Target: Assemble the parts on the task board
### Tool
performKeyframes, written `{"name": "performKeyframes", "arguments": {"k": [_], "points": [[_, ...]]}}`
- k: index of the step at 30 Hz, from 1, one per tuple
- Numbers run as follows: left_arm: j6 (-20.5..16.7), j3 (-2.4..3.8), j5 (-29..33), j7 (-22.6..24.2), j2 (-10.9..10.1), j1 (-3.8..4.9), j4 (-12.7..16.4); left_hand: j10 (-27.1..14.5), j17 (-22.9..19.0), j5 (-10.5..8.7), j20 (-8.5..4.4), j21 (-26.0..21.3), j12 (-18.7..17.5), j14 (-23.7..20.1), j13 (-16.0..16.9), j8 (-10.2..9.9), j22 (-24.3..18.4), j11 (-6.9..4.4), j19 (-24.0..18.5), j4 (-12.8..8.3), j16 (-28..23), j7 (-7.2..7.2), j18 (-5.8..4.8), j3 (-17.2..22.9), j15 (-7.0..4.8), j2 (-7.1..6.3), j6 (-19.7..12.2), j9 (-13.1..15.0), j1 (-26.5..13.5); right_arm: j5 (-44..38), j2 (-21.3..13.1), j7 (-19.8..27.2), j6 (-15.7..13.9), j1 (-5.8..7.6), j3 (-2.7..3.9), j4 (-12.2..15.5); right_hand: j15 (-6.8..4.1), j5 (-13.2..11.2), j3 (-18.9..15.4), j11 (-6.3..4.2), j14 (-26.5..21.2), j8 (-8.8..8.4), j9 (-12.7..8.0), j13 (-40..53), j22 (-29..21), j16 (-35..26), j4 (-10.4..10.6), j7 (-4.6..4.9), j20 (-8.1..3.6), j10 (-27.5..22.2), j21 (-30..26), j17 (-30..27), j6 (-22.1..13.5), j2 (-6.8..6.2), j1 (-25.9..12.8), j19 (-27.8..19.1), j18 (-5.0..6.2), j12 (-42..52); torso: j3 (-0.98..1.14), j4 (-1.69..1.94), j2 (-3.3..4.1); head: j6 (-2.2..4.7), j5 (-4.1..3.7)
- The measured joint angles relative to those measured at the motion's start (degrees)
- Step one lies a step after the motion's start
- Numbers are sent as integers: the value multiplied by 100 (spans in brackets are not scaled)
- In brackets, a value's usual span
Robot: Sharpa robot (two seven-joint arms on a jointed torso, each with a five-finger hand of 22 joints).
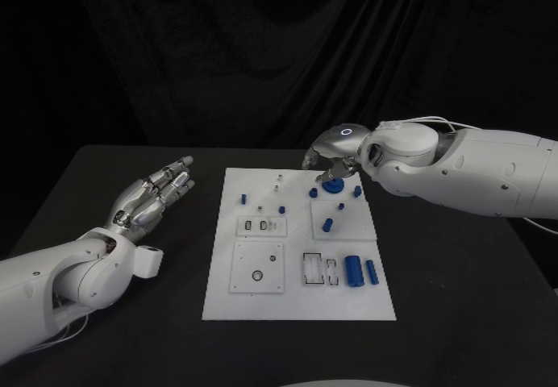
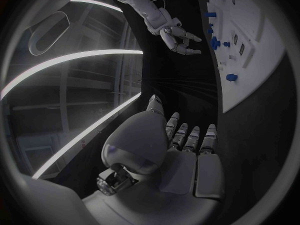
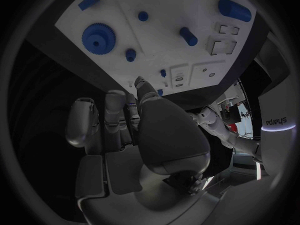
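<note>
Right silver hand (image 1: 336,164) hangs over the far edge of the white rectangular task board (image 1: 297,300), directly above the round blue toothed gear (image 1: 334,186) that lies flat on the board. From the right wrist view the fingers (image 3: 114,116) are loosely curled with nothing between them, and the gear (image 3: 97,39) sits just ahead of the fingertips, apart from them. So the gear lies below and slightly forward of this hand; being a flat disc, it has no long axis to line up with, only its rim to close on.

By contrast, the left silver hand (image 1: 151,200) rests above the black tabletop (image 1: 465,306) well off the board's left edge, fingers stretched straight and spread, holding nothing. It is far from the gear, so the right hand is clearly the nearer one.

Other small blue pieces stand or lie on the board nearer the robot than the gear: a short blue peg (image 1: 329,225) toward the middle, and one thick and one thin blue cylinder (image 1: 360,271) at the near right corner, their long axes running front to back.

In my judgement the next move is a short descent of the right hand onto the small blue piece beside the gear.
</note>
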Motion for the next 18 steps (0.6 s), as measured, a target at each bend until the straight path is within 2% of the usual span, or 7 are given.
{"name": "performKeyframes", "arguments": {"k": [3, 7, 12, 18], "points": [[104, -2, 84, 0, 20, 0, -6, -23, 0, 0, 0, 0, 0, 0, 0, 0, 0, 23, 0, 79, 0, -29, 1, -67, 0, 16, -15, 0, -133, -47, -5, 0, 1, -38, 0, -13, 16, 0, 16, 0, 16, -12, 12, 17, 48, 28, 16, 0, 0, 0, 5, 49, 0, -31, -31, 0, 1, 0, -28, 33, 48, 56, -52], [192, -2, 144, 0, 22, 0, -10, -24, -11, 0, -55, 0, 0, -96, -4, 0, -21, 24, -55, 74, 0, -111, -1, -128, -96, 20, -57, 0, -369, -86, -22, 5, 5, -100, 2, -27, 16, 0, 32, 0, 16, -35, 20, 34, 92, 66, 32, -1, 20, 0, 49, 93, -42, -30, -31, 20, 2, 0, -45, 49, 86, 98, -80], [261, -2, 181, 1, 29, 0, -5, -88, -30, 0, -104, -38, 0, -155, -18, 0, -35, 2, -105, 73, 0, -141, -1, -128, -155, 19, -87, -8, -369, -113, -36, 8, 15, -220, 2, -96, -4, 0, 63, -2, 36, -35, 34, 57, 123, 66, 32, -1, 20, 9, 49, 121, -42, -53, -53, 19, 2, 0, -48, 52, 100, 105, -90], [318, -1, 201, 1, 30, 0, 19, -127, -36, 0, -147, -38, 0, -155, -24, 0, -39, 2, -103, 73, 0, -161, -1, -127, -196, 19, -107, -8, -369, -133, -31, 8, 29, -329, -1, -173, -4, 0, 85, -5, 36, -57, 43, 61, 99, 66, 21, -1, 20, 39, 49, 96, -42, -53, -53, 19, 3, 0, -48, 46, 93, 55, -49]]}}
